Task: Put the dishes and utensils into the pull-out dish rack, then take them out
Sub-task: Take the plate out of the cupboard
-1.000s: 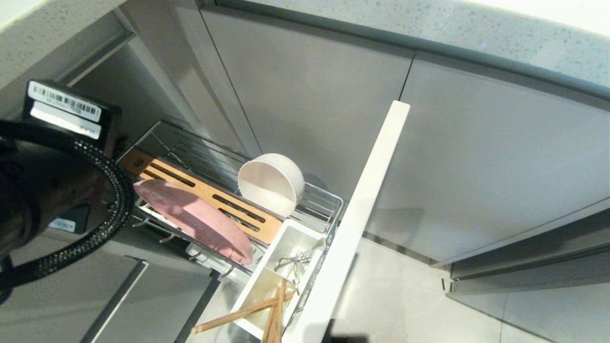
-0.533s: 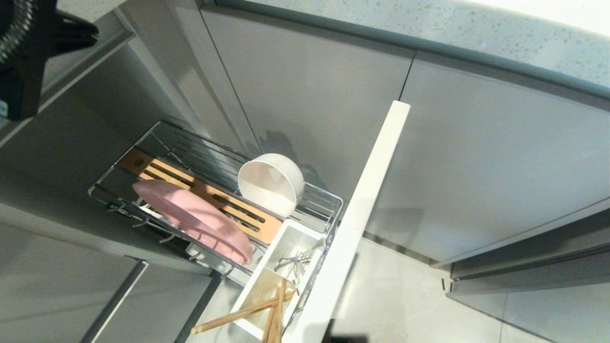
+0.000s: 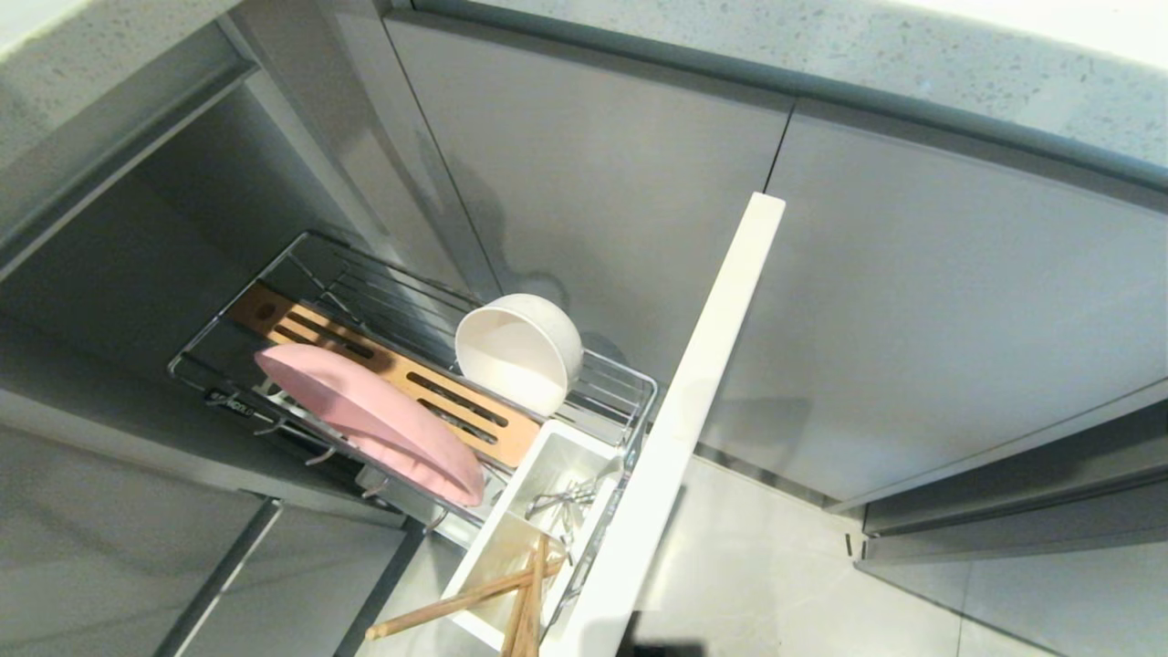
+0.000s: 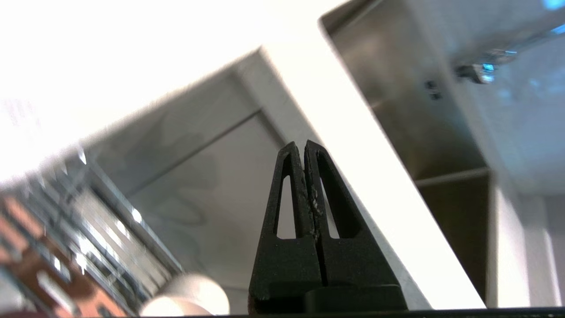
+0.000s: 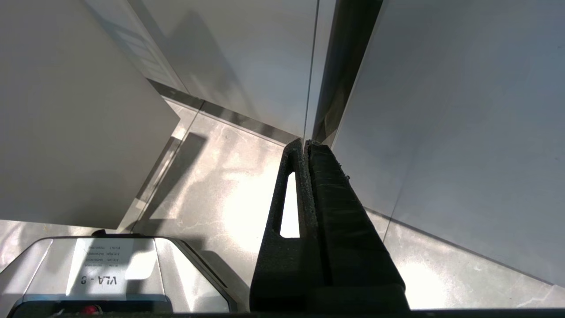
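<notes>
Gone from the head view now: the left arm, filling the left edge a second ago, then showing only at the upper corner, and now out of that picture altogether. Showing only in its own wrist view, the left gripper (image 4: 304,148), clenched on nothing, fingers pressed tip to tip, hanging above the pull-out dish rack (image 3: 639,388) with the pale countertop running past behind the fingers. Parked low by the floor, the right gripper (image 5: 304,143), likewise squeezed together and empty.

Sitting loaded and pulled out, the rack: pink plate (image 3: 370,420) leaning on edge between the prongs beside the slotted wooden board (image 3: 383,370), white bowl (image 3: 520,351) tipped on its side against the wire at the back, chopsticks (image 3: 484,593) and spoon (image 3: 561,500) standing in the white utensil tub (image 3: 538,474).

Looking, by judgement, like the turn from loading to unloading. Risking trouble here: coming back down with fingers closed and knocking the tilted bowl, already resting loosely; brushing the chopsticks, jutting well over the tub's rim, and levering them out onto the floor.
</notes>
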{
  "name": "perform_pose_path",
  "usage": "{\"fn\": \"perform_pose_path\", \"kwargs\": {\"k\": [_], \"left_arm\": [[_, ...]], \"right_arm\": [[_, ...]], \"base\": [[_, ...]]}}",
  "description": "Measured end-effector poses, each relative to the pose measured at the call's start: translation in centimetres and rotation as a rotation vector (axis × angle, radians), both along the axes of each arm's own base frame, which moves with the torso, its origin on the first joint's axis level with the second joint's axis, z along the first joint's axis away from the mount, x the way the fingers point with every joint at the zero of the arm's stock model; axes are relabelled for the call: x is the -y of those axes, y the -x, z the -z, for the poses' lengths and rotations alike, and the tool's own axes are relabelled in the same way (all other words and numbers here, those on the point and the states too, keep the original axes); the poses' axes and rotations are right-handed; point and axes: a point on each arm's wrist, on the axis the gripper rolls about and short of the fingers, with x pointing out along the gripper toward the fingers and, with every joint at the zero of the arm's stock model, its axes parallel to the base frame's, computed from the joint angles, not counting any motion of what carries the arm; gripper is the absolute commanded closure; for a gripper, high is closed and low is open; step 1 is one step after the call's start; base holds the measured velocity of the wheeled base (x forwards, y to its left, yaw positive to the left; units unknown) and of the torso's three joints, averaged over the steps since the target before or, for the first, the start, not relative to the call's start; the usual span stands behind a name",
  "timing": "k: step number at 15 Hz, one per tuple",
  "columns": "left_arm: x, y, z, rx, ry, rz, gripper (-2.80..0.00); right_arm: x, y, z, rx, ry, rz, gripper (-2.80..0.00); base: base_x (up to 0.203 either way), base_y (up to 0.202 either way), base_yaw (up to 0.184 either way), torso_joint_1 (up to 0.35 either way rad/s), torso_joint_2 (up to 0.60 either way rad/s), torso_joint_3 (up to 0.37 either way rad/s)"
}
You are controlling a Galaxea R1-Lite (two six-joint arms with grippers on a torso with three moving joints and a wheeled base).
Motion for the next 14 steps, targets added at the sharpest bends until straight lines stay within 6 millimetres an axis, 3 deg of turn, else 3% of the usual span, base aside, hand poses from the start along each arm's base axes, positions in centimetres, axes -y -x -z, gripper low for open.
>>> {"fn": "perform_pose_path", "kwargs": {"k": [4,8,11,14], "left_arm": [[-4.3,2.0,-0.9,0.139,-0.066,0.025,0.00],[-7.6,6.9,-1.1,0.278,-0.166,-0.028,0.00],[-7.7,12.8,0.9,0.296,-0.283,-0.020,0.00],[-6.7,18.5,5.4,0.265,-0.407,0.024,0.00]], "right_arm": [[0.0,0.0,0.0,0.000,0.000,0.000,0.00],[0.0,0.0,0.0,0.000,0.000,0.000,0.00],[0.0,0.0,0.0,0.000,0.000,0.000,0.00],[0.0,0.0,0.0,0.000,0.000,0.000,0.00]], "base": [[0.000,0.000,0.000,0.000,0.00,0.000],[0.000,0.000,0.000,0.000,0.00,0.000],[0.000,0.000,0.000,0.000,0.00,0.000],[0.000,0.000,0.000,0.000,0.00,0.000]]}}
